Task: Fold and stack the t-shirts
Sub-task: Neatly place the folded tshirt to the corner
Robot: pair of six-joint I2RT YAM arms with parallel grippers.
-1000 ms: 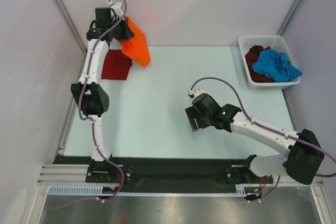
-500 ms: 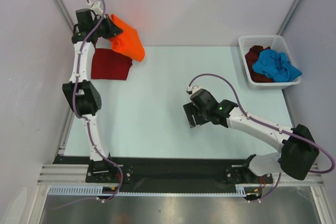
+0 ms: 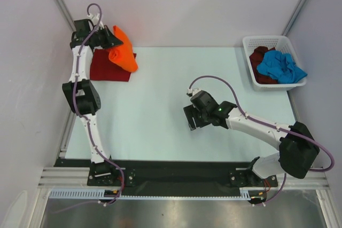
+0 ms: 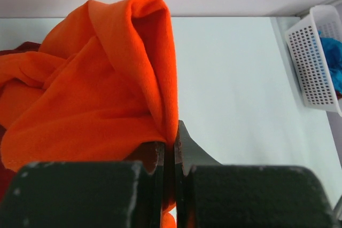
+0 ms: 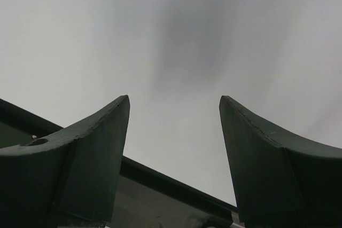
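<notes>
Table far-left edge: left end effector pinches orange t-shirt above red t-shirt.

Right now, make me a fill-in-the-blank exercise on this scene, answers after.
The held t-shirt in the left claw is ___. The right claw is ___ and holds nothing. The topmost t-shirt in the white basket is ___. Missing words: orange; open; blue.

Pale table — plain white walls
</notes>
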